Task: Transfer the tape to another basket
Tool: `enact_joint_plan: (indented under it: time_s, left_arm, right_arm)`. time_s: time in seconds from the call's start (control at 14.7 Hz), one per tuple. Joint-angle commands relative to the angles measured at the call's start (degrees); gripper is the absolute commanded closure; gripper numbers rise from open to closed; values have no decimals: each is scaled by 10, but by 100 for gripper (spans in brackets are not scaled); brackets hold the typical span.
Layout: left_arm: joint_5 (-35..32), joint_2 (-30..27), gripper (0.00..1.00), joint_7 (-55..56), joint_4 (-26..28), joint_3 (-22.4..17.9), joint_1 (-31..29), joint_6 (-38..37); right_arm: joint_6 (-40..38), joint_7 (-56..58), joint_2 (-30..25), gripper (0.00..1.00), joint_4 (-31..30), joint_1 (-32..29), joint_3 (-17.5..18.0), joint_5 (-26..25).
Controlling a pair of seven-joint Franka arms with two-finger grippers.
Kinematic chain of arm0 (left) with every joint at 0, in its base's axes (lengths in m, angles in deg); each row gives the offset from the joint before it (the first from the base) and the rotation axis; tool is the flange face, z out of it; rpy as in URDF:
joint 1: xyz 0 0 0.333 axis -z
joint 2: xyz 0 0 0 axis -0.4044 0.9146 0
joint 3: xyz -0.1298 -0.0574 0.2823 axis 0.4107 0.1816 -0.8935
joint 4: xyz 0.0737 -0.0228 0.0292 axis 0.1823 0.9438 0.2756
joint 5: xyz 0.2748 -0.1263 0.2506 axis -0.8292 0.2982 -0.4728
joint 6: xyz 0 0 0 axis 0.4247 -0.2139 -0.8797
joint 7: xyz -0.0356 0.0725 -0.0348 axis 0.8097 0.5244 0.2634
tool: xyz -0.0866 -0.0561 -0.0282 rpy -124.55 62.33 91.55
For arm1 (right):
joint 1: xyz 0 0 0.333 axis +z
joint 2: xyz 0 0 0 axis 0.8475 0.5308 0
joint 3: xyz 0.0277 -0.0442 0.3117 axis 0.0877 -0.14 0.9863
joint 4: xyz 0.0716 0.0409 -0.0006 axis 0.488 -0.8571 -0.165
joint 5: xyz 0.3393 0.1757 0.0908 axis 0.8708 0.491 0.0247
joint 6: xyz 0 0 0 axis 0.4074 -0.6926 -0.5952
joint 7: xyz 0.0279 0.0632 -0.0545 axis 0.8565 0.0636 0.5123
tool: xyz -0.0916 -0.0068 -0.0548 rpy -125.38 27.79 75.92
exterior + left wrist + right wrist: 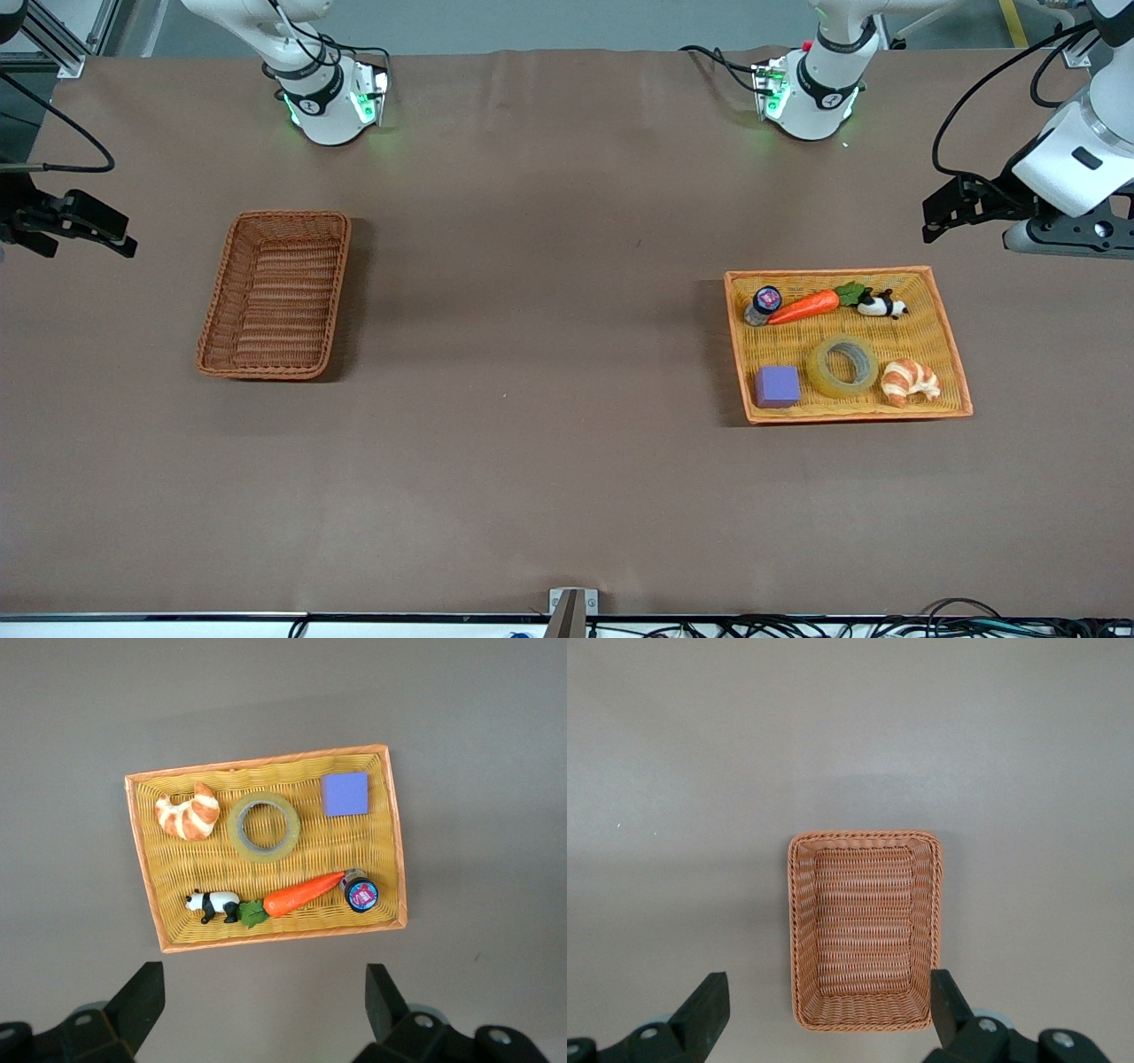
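The tape [842, 366] lies flat in the orange tray [948, 312], between the purple block [777, 386] and the croissant [910, 382], with the croissant almost touching its rim. Farther from the front camera than the tape, still in the tray, lie a carrot [804, 307], a small jar [763, 304] and a panda figure [882, 306]. The brown basket [220, 306] sits well apart from the tray, toward the right arm's end of the table, with nothing in it.

The left gripper [950, 210] hangs above the table just off the tray's edge, fingers spread and holding nothing. The right gripper [84, 232] waits beside the basket, also spread and unloaded.

The risk, as I judge it, is the crowding: a finger coming down on the tape's outer rim could nudge the croissant or pinch it along. The roll's smooth, flat-lying wall may also slip from a shallow grip.
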Motion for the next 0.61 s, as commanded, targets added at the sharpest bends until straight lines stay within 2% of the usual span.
enact_joint_plan:
  time_s: [0.0, 0.55]
  left_arm:
    - [-11, 6, 0, -9, -15, 1, 0, -11]
    - [-22, 14, 0, 1, -16, -1, 0, -3]
  right_arm:
    - [-2, 6, -1, 0, -3, -12, 6, 12]
    - [-2, 6, -1, 0, -3, -13, 6, 12]
